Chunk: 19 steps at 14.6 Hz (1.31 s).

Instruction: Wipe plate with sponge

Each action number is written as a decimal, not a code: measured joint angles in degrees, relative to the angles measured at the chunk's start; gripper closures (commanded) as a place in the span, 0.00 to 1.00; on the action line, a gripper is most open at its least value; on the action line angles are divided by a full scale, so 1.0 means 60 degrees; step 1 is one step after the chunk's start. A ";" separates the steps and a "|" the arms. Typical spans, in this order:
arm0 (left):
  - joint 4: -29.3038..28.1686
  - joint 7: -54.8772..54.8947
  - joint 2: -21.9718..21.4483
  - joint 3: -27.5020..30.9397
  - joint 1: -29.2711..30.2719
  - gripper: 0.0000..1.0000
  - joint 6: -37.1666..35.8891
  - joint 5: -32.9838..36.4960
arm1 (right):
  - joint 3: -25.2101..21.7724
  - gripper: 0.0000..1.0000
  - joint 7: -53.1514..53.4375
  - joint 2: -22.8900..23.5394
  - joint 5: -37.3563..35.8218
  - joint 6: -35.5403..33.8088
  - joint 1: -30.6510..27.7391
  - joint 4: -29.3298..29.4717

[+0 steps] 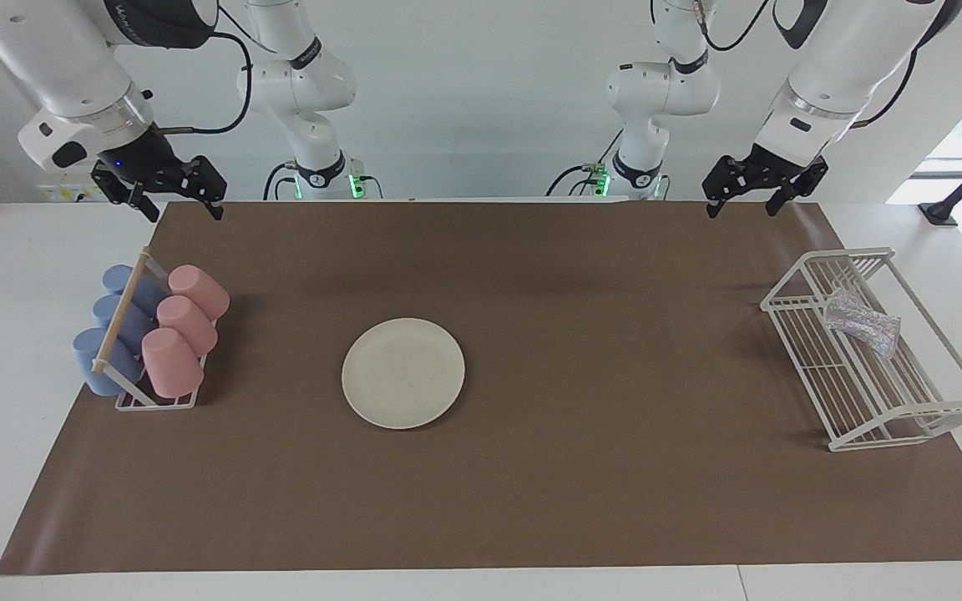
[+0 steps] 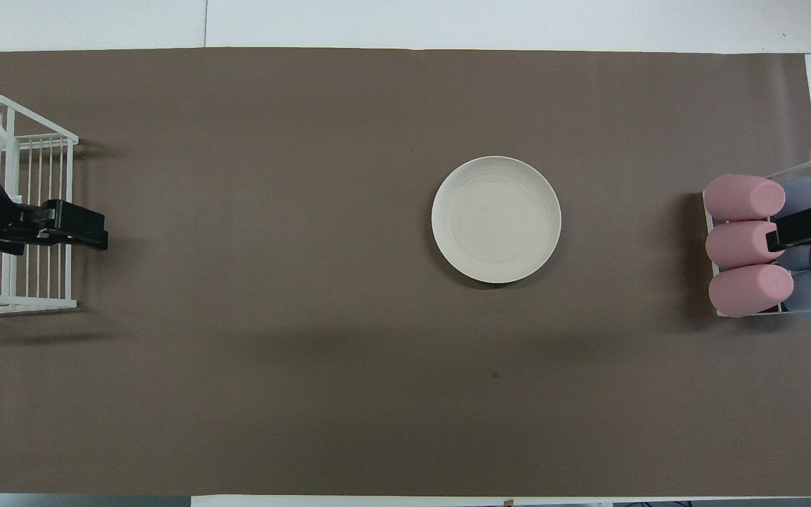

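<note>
Since the sponge (image 1: 862,324) lies in the wire rack (image 1: 940,411) near the left gripper (image 1: 743,203), whose fingers are spread like the waiting right gripper's (image 1: 183,209), it should descend between the rails, pinch the sponge's narrow middle, then carry it toward the plate (image 1: 402,372).

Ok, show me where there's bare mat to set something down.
Bare brown mat runs between the plate and the white wire rack that holds the sponge, and along the whole edge farthest from the robots. The strip between the plate and the cup holder is narrower. Both ends of the table are crowded.
</note>
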 measured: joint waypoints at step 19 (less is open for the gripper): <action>-0.0330 -0.0313 0.0002 0.0009 0.0025 0.00 0.0772 0.1090 | 0.0000 0.00 0.0113 0.0000 0.0000 0.0000 0.0005 0.0003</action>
